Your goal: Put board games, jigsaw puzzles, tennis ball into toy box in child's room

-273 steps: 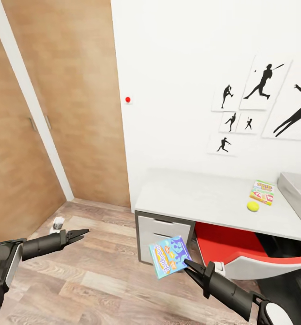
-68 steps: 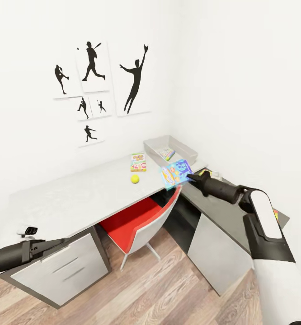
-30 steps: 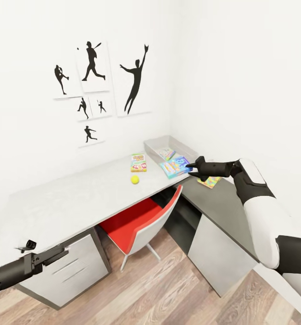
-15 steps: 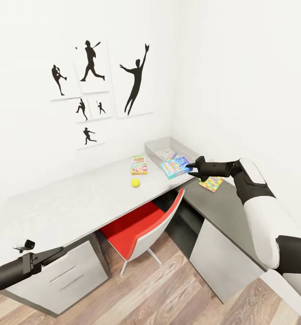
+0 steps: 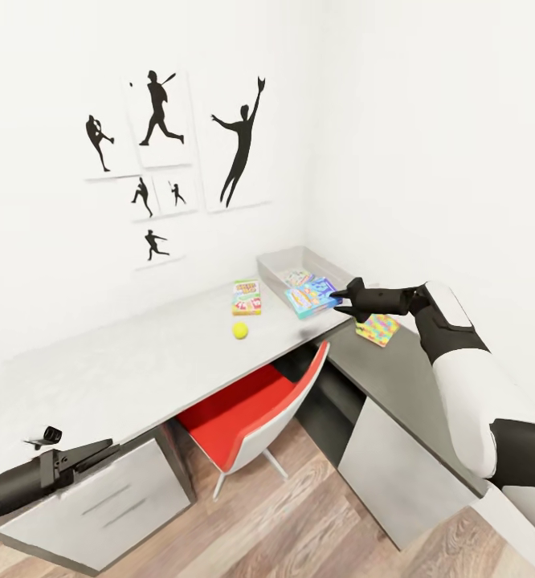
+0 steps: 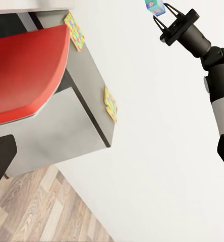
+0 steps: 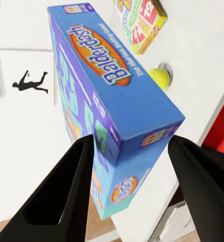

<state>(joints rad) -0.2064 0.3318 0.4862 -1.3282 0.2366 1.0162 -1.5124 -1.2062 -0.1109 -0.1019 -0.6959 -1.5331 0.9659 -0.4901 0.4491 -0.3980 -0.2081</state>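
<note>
The long pale worktop [image 5: 139, 361] runs along the white wall, and the dark part of it meets it at the corner on your right. A red chair [image 5: 259, 401] sits tucked under it. The toy box [image 5: 271, 263] rests at the far end of the pale top, near the corner, with something bright already lying in it. Your right arm reaches over the dark top, and your right claw [image 5: 337, 300] is clamped on the blue board game [image 5: 312, 295], its two fingers pressed on the box's sides. The box hangs at the near edge of the toy box, about where it was half a second ago; a second ago it was a bit lower and closer to you. The whole picture has slid a little since then, so your head moved, not the things. A jigsaw puzzle [image 5: 377, 328] lies flat on the dark top just beside your right arm. A second board game [image 5: 247, 296] lies on the pale top, and the tennis ball [image 5: 239, 330] sits near it. Your left claw [image 5: 91, 453] stays low, well apart from all this, with its fingers wide open and nothing in them.
</note>
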